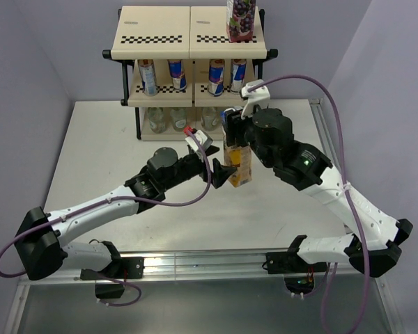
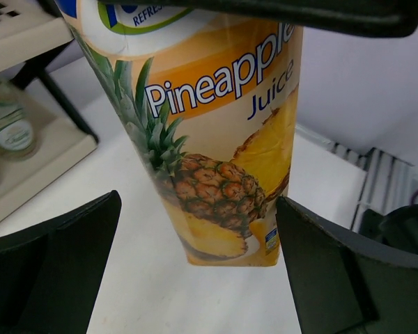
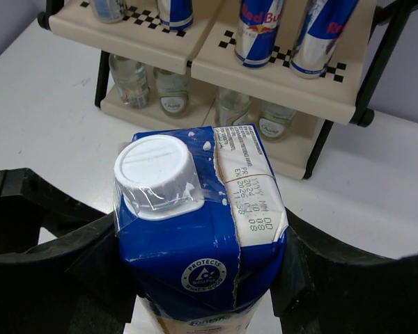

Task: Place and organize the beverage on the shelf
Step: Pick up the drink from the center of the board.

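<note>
Right gripper (image 1: 232, 132) was clamped on the top of the pineapple carton (image 1: 240, 165), which hung in the air just in front of the shelf (image 1: 160, 28), before its right half. Left gripper (image 1: 221, 175) sat low by the carton, jaws spread wide, gripping nothing.

Top view alone showed the grape carton (image 1: 240, 19) on the shelf's top tier, right end; it and the right wrist view both showed four cans (image 1: 177, 74) across the middle tier.

Right wrist view added the carton's blue top with white cap (image 3: 156, 167), with fingers (image 3: 49, 243) pressed on both sides. It showed all four bottles (image 3: 173, 90) on the bottom tier, where the top view showed three clearly.

Left wrist view alone showed the "Pineapple Juice" face between open fingers (image 2: 52, 271), with a clear gap on one side. The carton's base was clear of the table (image 2: 146, 299).
</note>
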You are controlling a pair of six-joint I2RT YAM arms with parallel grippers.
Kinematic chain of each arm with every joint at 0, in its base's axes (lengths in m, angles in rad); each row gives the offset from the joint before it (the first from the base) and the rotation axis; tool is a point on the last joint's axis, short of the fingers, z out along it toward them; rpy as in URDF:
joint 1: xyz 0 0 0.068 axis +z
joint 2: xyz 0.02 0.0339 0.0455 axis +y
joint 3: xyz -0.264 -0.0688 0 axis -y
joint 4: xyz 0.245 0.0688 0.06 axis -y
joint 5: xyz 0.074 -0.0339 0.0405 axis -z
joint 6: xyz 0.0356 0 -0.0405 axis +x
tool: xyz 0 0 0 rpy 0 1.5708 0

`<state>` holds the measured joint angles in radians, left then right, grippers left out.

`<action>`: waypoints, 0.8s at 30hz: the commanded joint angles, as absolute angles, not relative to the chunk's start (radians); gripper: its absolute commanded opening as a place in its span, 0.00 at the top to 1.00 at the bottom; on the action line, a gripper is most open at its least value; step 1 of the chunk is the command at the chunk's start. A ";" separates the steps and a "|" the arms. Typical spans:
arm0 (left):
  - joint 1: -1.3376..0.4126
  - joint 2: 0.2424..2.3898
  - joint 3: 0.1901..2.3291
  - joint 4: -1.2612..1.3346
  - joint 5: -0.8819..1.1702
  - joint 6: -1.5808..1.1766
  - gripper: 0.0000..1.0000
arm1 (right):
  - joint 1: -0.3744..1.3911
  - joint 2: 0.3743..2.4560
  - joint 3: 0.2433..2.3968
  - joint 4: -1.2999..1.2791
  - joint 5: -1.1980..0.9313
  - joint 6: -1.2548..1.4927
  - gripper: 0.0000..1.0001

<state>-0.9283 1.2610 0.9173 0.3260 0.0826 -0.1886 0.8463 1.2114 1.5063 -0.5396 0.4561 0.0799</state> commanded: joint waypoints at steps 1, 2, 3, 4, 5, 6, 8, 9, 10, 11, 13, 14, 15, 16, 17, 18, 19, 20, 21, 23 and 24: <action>-0.928 1.289 0.945 0.463 0.187 -0.224 0.01 | 0.861 1.092 1.537 -0.227 0.460 0.124 0.93; -0.930 1.290 0.939 0.488 0.196 -0.233 0.01 | 0.861 1.079 1.531 -0.209 0.459 0.129 0.94; -0.933 1.295 0.934 0.506 0.212 -0.251 0.01 | 0.862 1.077 1.523 -0.203 0.459 0.127 0.94; -0.933 1.299 0.939 0.521 0.233 -0.258 0.00 | 0.864 1.072 1.520 -0.192 0.459 0.127 0.94; -0.933 1.307 0.945 0.519 0.233 -0.261 0.00 | 0.865 1.074 1.520 -0.192 0.462 0.126 0.95; -0.937 1.324 0.954 0.512 0.232 -0.264 0.00 | 0.867 1.077 1.523 -0.192 0.462 0.121 0.95; -0.940 1.342 0.982 0.488 0.207 -0.261 0.01 | 0.870 1.088 1.531 -0.193 0.459 0.121 0.95; -0.946 1.360 0.997 0.474 0.187 -0.258 0.01 | 0.873 1.091 1.537 -0.193 0.456 0.121 0.96; -0.948 1.370 1.003 0.463 0.175 -0.255 0.00 | 0.879 1.089 1.539 -0.195 0.459 0.121 0.96; -0.950 1.382 1.008 0.445 0.158 -0.252 0.02 | 0.880 1.091 1.540 -0.193 0.474 0.121 0.96; -0.953 1.387 1.006 0.446 0.128 -0.256 0.03 | 0.887 1.091 1.539 -0.190 0.482 0.120 0.96; -0.953 1.394 1.006 0.445 0.111 -0.262 0.07 | 0.888 1.089 1.531 -0.180 0.483 0.123 0.96; -0.954 1.394 1.006 0.443 0.088 -0.262 0.12 | 0.888 1.089 1.526 -0.173 0.485 0.121 0.96; -0.954 1.396 1.008 0.442 0.083 -0.261 0.18 | 0.891 1.086 1.525 -0.169 0.486 0.123 0.96; -0.954 1.399 1.008 0.442 0.074 -0.262 0.33 | 0.893 1.085 1.522 -0.166 0.488 0.121 0.96; -0.956 1.399 1.011 0.439 0.069 -0.264 0.46 | 0.893 1.085 1.522 -0.166 0.489 0.121 0.95; -0.956 1.399 1.014 0.437 0.060 -0.265 0.57 | 0.894 1.085 1.522 -0.166 0.489 0.121 0.93; -0.957 1.399 1.015 0.436 0.049 -0.267 0.79 | 0.894 1.083 1.522 -0.166 0.486 0.121 0.91; -0.960 1.396 1.017 0.439 0.038 -0.273 0.89 | 0.894 1.083 1.516 -0.164 0.476 0.121 0.88; -0.963 1.385 1.016 0.451 0.005 -0.278 1.00 | 0.894 1.071 1.505 -0.150 0.460 0.121 0.70; -0.965 1.370 1.009 0.457 0.005 -0.287 1.00 | 0.896 1.065 1.490 -0.144 0.453 0.115 0.62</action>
<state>-0.9642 1.3861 0.9737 0.4290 0.1181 -0.2733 0.8799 1.1488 1.4563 -0.4976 0.4458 0.0711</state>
